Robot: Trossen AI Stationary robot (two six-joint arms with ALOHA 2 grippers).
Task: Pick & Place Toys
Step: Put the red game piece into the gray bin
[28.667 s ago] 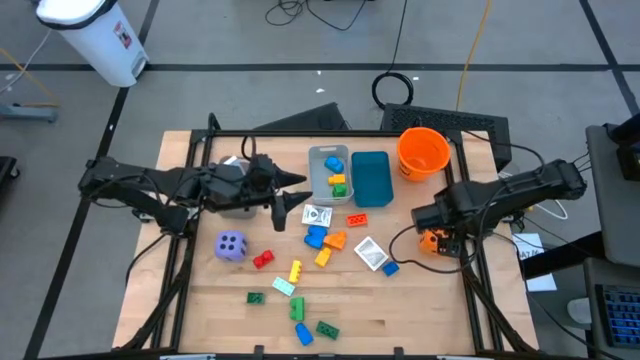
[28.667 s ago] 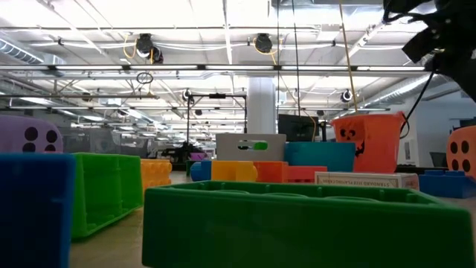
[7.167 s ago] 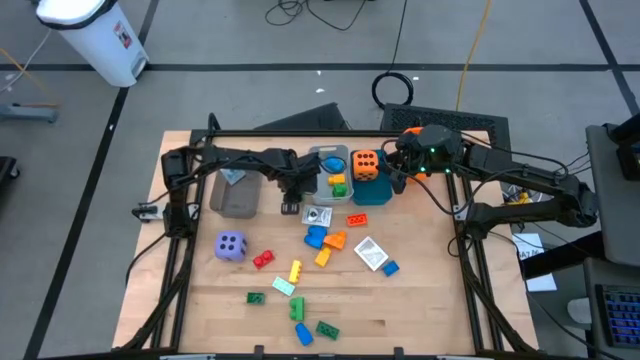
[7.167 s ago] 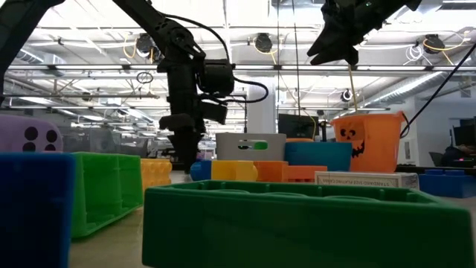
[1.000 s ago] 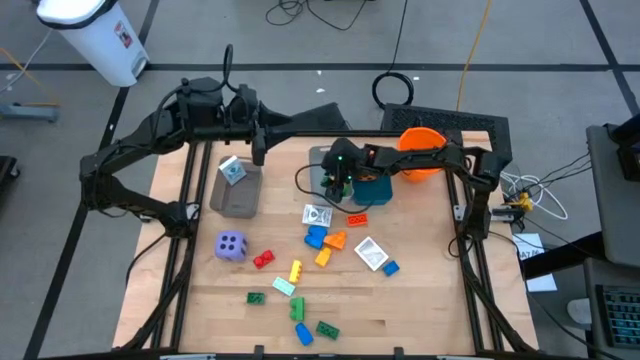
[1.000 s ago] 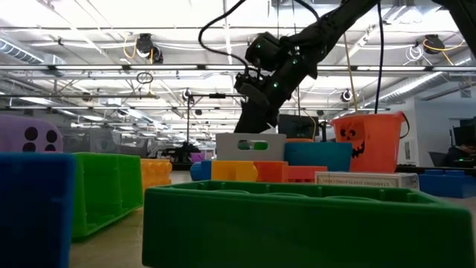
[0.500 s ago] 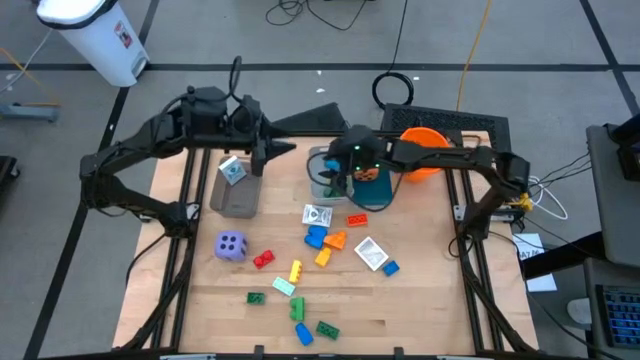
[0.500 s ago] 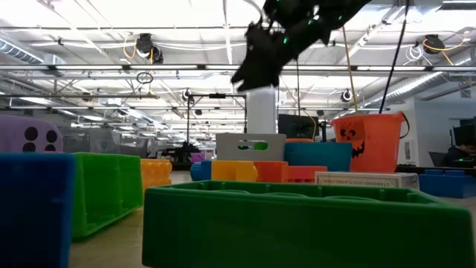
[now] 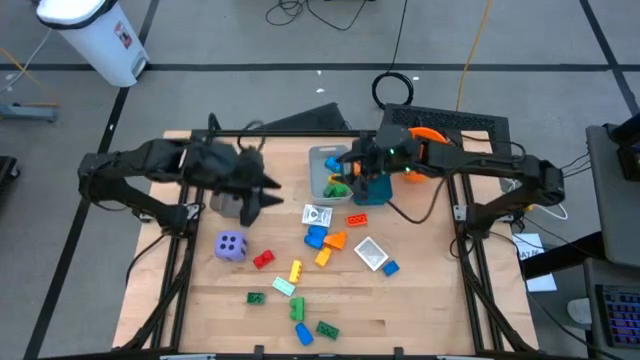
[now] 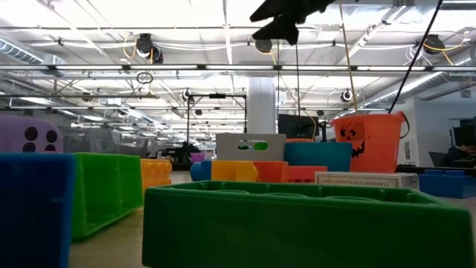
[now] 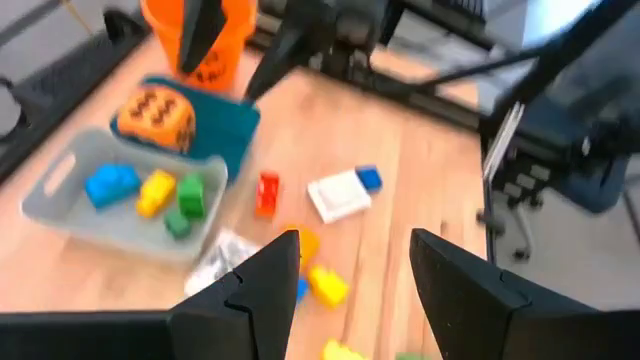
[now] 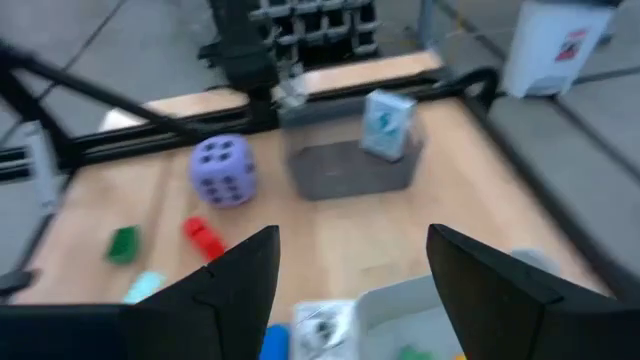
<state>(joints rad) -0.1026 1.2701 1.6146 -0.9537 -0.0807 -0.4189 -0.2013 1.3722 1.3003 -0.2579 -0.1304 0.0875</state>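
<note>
Loose toy bricks, such as a yellow one and a red one, lie on the wooden table with two white packets and a purple die. A grey bin holds blue, yellow and green bricks. An orange die sits in the teal bin. My left gripper hangs open over the table's left half, fingers apart and empty. High above the grey bin, my right gripper is open too, with nothing between its fingers.
A second grey bin at the far left holds an upright teal-printed packet; my left arm covers it from above. An orange bucket stands at the far right behind the teal bin. Green and blue bricks lie near the front edge.
My left gripper has moved a little to the left, staying at about the same height. My right gripper has risen and moved in from the right to high above the grey bin.
</note>
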